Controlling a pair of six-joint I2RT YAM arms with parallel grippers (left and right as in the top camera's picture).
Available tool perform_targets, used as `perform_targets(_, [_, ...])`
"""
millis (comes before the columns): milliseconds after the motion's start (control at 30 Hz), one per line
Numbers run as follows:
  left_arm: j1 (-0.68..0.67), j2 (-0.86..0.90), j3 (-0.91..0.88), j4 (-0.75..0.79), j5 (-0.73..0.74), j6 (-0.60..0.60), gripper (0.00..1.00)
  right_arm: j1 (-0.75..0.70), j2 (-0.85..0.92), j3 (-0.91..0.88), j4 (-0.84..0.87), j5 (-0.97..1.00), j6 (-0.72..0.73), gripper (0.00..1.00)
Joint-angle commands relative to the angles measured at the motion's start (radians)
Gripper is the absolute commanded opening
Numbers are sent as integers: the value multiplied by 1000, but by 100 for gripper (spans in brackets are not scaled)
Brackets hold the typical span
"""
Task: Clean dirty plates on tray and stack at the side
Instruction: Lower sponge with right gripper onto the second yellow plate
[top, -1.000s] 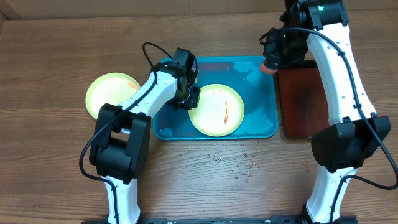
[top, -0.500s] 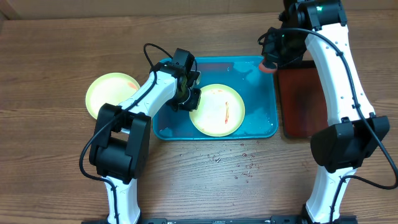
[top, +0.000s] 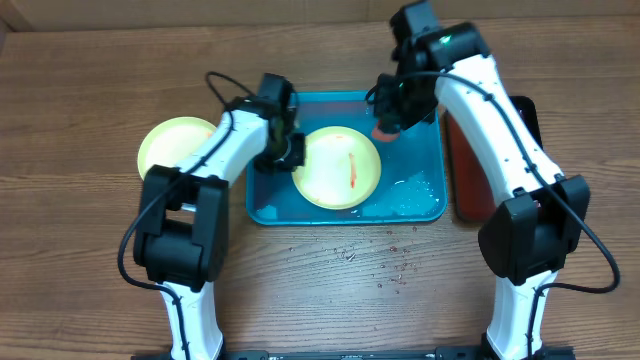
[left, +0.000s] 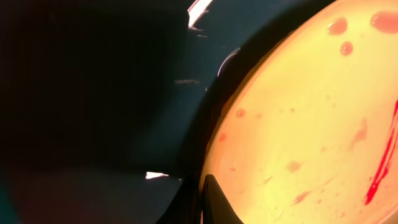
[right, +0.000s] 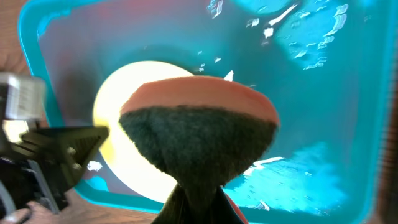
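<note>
Your left end effector (top: 285, 152) is pinched tight on the near rim of the sauce-streaked plate (top: 340, 168), which lies in the blue tray (top: 420, 200) under it. Your right end effector (top: 388, 118) is clamped on a sponge (top: 383, 132) just over that plate's opposite edge. A second plate (top: 170, 145) sits on the worktop (top: 80, 250), outboard of the left end effector.

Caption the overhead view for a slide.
Left fingers grip the sauce-streaked plate in the blue tray; right fingers hold a sponge beside it.

Robot lab prob.: 2 arms (top: 225, 150) at wood table (top: 70, 260).
</note>
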Motion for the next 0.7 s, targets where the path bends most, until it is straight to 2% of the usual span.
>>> perform_targets(0, [50,19,-6,-16,61,-37,4,32,-3,-81,73,-51,10,4])
perform_targets(200, [39,19,-6,-31,71,21,4,83,-2,-242,285,-54,11,4])
perform_targets(333, [38,19,-6,-36,91,28,4,89,-2,-309,365,-69,11,4])
perform_targets(500, [38,19,-6,-37,94,28,4,89,21,-335,388,-68,11,4])
perform_targets(667, [38,19,-6,-37,94,28,4,89,119,-335,368,-126,10,4])
